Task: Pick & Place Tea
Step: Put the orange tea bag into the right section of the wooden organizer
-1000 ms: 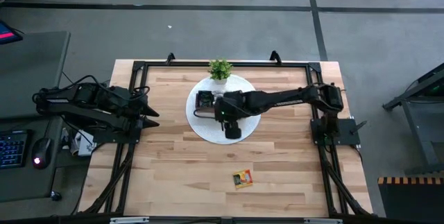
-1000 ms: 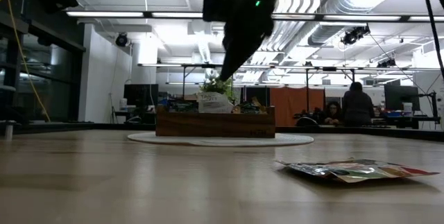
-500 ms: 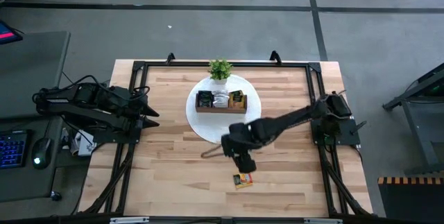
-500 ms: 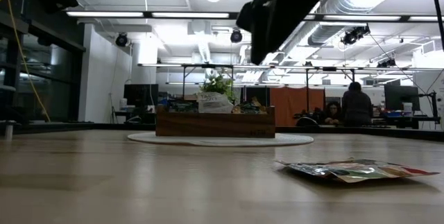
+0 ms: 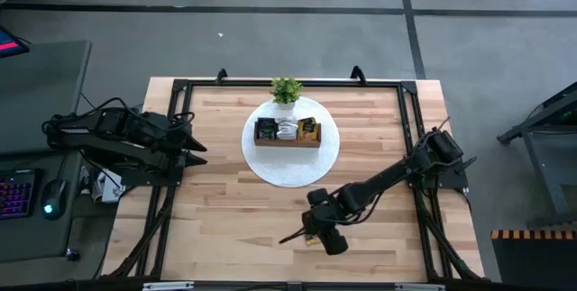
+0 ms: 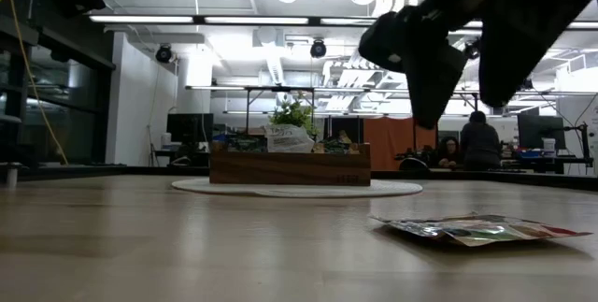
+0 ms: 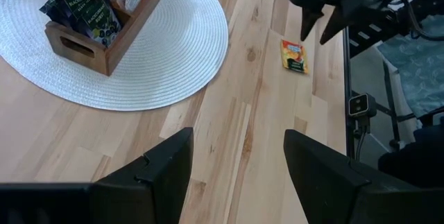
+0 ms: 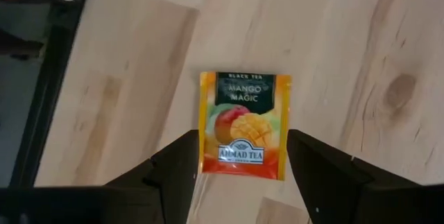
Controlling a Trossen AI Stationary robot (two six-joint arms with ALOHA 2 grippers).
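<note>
The right gripper (image 8: 237, 161) hangs directly over the small flat orange-and-green foil tea sachet (image 8: 244, 125), its two dark fingers (image 8: 177, 165) spread apart and empty, one on each side of the packet. In the overhead picture that sachet (image 5: 313, 233) lies low and centre on the pale wooden plank table (image 5: 225, 228), well apart from the brown three-compartment wooden tray (image 5: 287, 131) that stands on the round white woven mat (image 5: 270, 167) in the upper middle, and the right gripper (image 5: 321, 234) covers most of it.

This one looks featherlight, thin and a little crinkly — in the table-level shot the sachet (image 6: 467, 230) lies almost flush with the table, its edges barely lifted. Glossy foil, so probably slippery, and it should bend rather than break. A grip across two opposite edges seems best, with the fingertips pressed right down to the wood so one can slide under — too high and they would likely close on air.

The left gripper (image 7: 236, 165) waits open at the left edge.
</note>
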